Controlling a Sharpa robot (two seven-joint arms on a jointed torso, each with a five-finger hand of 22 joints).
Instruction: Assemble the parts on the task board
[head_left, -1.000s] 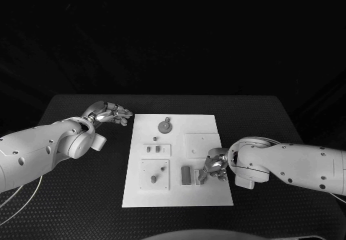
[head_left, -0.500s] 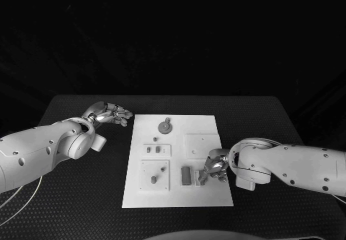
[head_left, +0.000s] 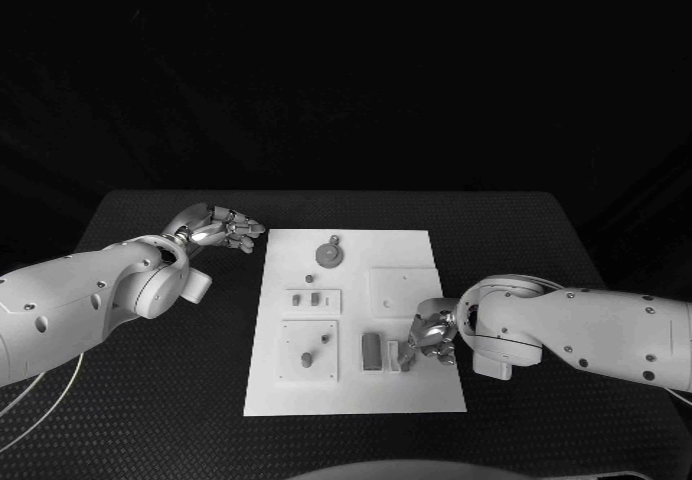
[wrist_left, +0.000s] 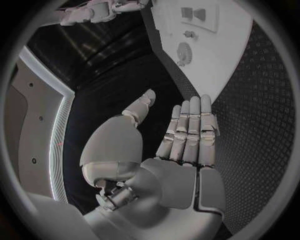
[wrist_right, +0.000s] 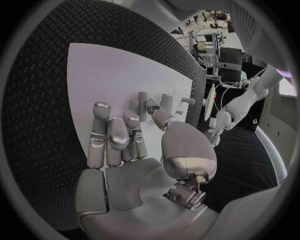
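Here, the right hand (head_left: 431, 338) reaches over upright parts (head_left: 381, 352) at the board's (head_left: 433, 395) lower middle, grip unclear. The left hand (head_left: 219, 228) hovers open, upper left. Loose parts suggest assembly is unfinished.

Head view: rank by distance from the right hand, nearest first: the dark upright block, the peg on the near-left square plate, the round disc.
1. Dark upright block: just beside the right hand, near edge of board.
2. Peg: near-left square plate.
3. Round disc: far end of board.
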